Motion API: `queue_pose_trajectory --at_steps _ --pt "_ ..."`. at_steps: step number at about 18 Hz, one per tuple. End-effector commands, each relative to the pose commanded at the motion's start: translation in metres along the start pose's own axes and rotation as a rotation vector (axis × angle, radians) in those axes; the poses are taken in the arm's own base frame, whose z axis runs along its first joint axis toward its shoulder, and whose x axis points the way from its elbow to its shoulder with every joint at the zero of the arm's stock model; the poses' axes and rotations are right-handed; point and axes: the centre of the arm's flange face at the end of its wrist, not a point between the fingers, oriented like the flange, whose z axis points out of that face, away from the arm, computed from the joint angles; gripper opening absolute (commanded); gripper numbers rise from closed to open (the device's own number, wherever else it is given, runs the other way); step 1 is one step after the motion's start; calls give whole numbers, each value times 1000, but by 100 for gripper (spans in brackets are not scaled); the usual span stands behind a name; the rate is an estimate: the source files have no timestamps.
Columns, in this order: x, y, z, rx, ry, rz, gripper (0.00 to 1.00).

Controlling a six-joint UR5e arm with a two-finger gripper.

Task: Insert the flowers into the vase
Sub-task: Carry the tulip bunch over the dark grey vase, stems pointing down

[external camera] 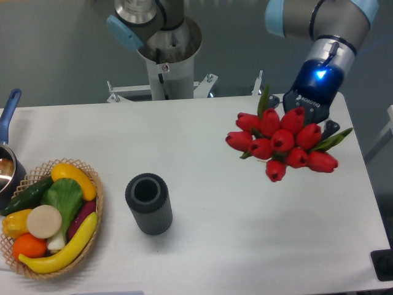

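Camera view from above and in front of a white table (245, 246). At the upper right, the robot arm reaches down, and its gripper (305, 117) sits directly behind a bunch of red tulips (282, 142). The flowers hide the fingers, but the gripper is holding the bunch. The tulip heads, about ten of them with a few slim green leaves, fan toward the camera over the right side of the table; they are lifted clear of the surface.

The vase (148, 203), a short dark grey ribbed cylinder, stands upright near the table's middle, well apart from the flowers, its round mouth open and unobstructed. Farther left, a wicker basket (95, 212) holds toy vegetables (52, 215), and the blue handle of a metal pot (7, 114) shows at the left edge.

The step in hand appears to be carrying the bunch across to the vase. To do it well, the stems should likely be turned to point downward and centred over the mouth before lowering, since the bunch is wider than the vase and a skewed approach could tip it over. Lowering straight and slowly would help the stems enter cleanly.
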Motion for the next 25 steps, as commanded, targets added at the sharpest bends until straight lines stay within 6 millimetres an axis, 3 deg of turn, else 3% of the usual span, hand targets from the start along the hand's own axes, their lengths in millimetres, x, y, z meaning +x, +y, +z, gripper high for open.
queue_pose_trajectory --at_steps 6,9,16,25 --pt "17 -10 13 149 88 -7 37" --pt "46 -16 27 212 148 -3 37" --pt "91 -30 52 297 250 5 37" --pt "133 -39 97 303 360 10 37"
